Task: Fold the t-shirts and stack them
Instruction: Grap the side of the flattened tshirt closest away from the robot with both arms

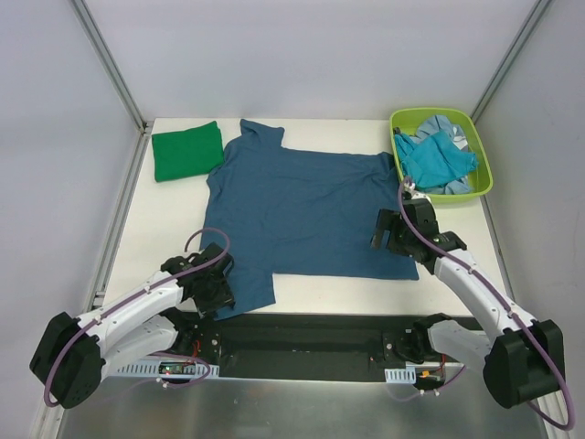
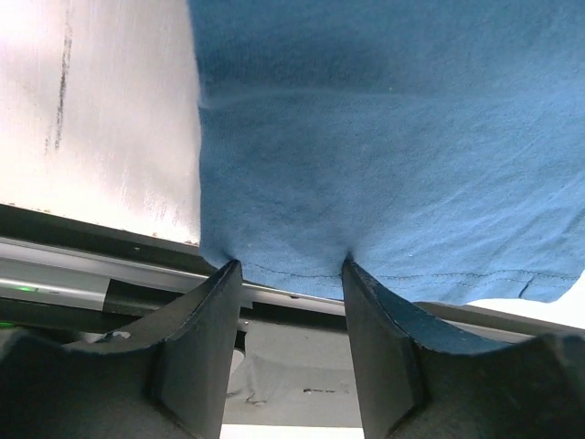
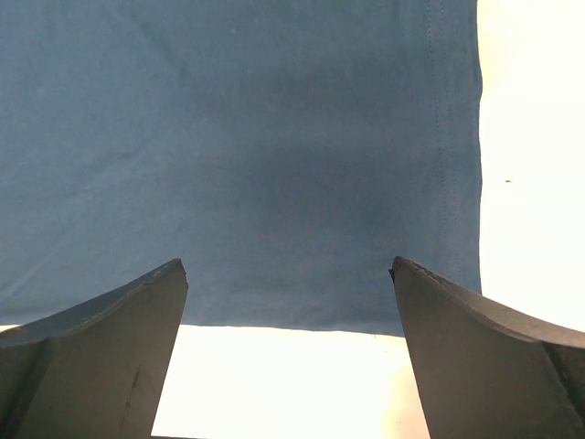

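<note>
Already done: one green t-shirt [image 1: 186, 151] lies folded at the far left of the table [image 1: 169, 229].
In hand: dark blue t-shirt [image 1: 302, 206], spread flat mid-table, not yet folded.
Left gripper [image 2: 290, 265]: part-open, tips at the shirt's near hem, apparently nothing pinched.
Right gripper [image 3: 288, 265]: wide open, above the shirt's near right corner.
Left to do: turquoise and pale blue t-shirts [image 1: 437, 157], crumpled in the lime bin [image 1: 430, 112].

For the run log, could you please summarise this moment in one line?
blue t-shirt flat on table | left gripper open at near hem | right gripper open over near-right corner | green t-shirt folded far left
</note>
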`<state>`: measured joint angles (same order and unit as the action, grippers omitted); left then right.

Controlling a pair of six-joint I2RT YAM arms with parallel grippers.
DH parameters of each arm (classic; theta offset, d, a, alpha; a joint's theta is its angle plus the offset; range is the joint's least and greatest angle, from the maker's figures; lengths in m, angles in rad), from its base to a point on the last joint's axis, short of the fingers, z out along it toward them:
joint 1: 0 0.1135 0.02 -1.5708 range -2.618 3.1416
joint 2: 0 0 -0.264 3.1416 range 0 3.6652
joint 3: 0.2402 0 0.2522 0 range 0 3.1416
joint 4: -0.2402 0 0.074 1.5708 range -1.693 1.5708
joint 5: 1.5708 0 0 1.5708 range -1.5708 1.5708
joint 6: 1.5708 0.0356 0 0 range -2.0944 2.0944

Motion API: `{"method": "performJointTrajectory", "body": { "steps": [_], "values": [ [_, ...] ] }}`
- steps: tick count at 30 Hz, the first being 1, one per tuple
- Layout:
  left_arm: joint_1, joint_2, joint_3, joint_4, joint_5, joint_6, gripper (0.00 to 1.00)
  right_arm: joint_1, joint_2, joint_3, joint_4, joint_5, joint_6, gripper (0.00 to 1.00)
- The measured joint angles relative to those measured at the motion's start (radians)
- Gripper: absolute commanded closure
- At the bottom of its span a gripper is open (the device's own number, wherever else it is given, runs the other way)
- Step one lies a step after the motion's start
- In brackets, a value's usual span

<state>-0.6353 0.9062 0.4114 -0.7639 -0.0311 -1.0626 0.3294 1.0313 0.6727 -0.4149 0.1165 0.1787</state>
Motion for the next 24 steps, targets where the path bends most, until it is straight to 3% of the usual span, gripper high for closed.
{"method": "performJointTrajectory", "body": {
  "steps": [3,7,9,15,24],
  "values": [
    [0.000,0.031,0.017,0.003,-0.006,-0.008,0.63,-0.001,0.023,0.000,0.000,0.000,0.000,0.04],
    [0.000,0.064,0.038,0.002,-0.022,-0.016,0.92,-0.005,0.036,0.000,0.000,0.000,-0.003,0.04],
    [-0.001,0.080,0.051,-0.011,-0.027,-0.013,1.00,-0.009,0.037,0.000,0.000,0.000,-0.003,0.04],
    [0.000,0.106,0.111,0.012,-0.058,0.016,1.00,-0.021,0.021,-0.004,-0.003,0.006,0.012,0.04],
    [0.000,0.081,0.152,0.108,-0.023,0.119,1.00,-0.098,-0.170,-0.137,-0.076,0.027,0.141,0.04]
  ]
}}
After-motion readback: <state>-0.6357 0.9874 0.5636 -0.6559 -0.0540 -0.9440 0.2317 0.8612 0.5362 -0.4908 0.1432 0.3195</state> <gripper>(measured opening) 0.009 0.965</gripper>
